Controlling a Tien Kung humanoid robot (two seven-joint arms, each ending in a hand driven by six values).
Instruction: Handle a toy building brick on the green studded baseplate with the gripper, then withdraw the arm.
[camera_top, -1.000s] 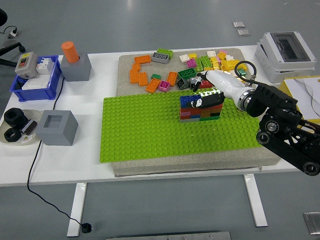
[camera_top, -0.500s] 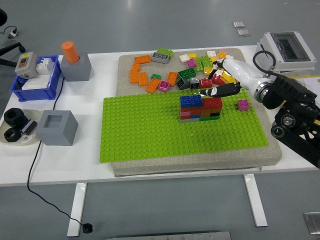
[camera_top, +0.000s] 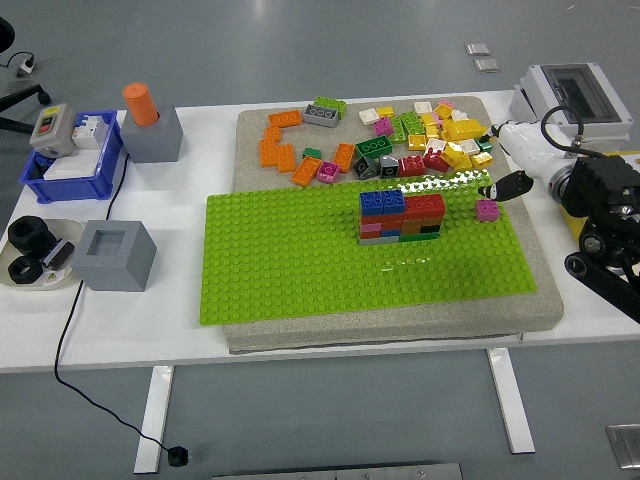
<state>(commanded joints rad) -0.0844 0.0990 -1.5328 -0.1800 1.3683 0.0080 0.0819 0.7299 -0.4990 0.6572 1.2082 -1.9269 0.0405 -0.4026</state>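
Looking from the near table edge: green studded baseplate (camera_top: 300, 260) on a grey foam pad, multicolour stacked brick wall (camera_top: 402, 216) mid-plate, small pink brick (camera_top: 487, 209) seated alone near the plate's right edge. Right hand (camera_top: 508, 186), black-tipped with white forearm, hovers just beside and above that pink brick, holding nothing; fingers look wide open, exact spread unclear. Loose bricks pile (camera_top: 400, 135) lies behind. Risk: fingertip sits close, a low retreat could clip the pink brick and pop it off. Left hand unseen.
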